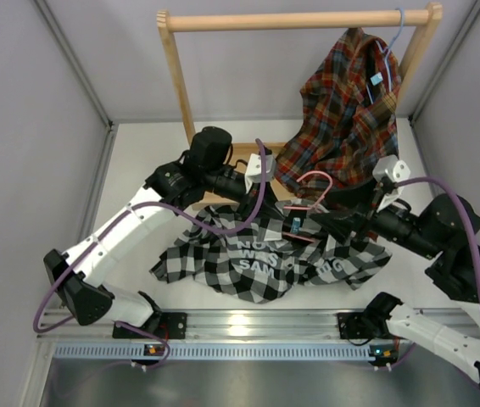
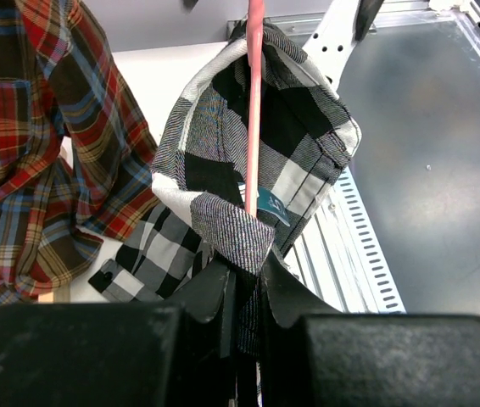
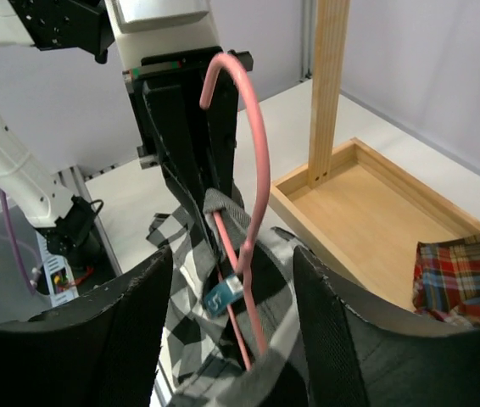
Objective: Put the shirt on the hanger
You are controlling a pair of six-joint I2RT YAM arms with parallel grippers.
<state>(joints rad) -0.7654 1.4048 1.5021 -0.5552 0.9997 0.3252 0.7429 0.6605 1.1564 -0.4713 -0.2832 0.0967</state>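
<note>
The black-and-white checked shirt lies spread on the table with white lettering facing up, its collar lifted. My left gripper is shut on the collar edge; in the left wrist view grey fabric is pinched between the jaws. The pink hanger stands upright with its hook up and its lower part inside the collar. It runs as a pink rod through the neck opening. My right gripper is open, its fingers wide apart on either side of the collar and hanger.
A wooden rack stands at the back, with a red plaid shirt on a light blue hanger. Its wooden tray base lies behind the collar. A metal rail runs along the near edge.
</note>
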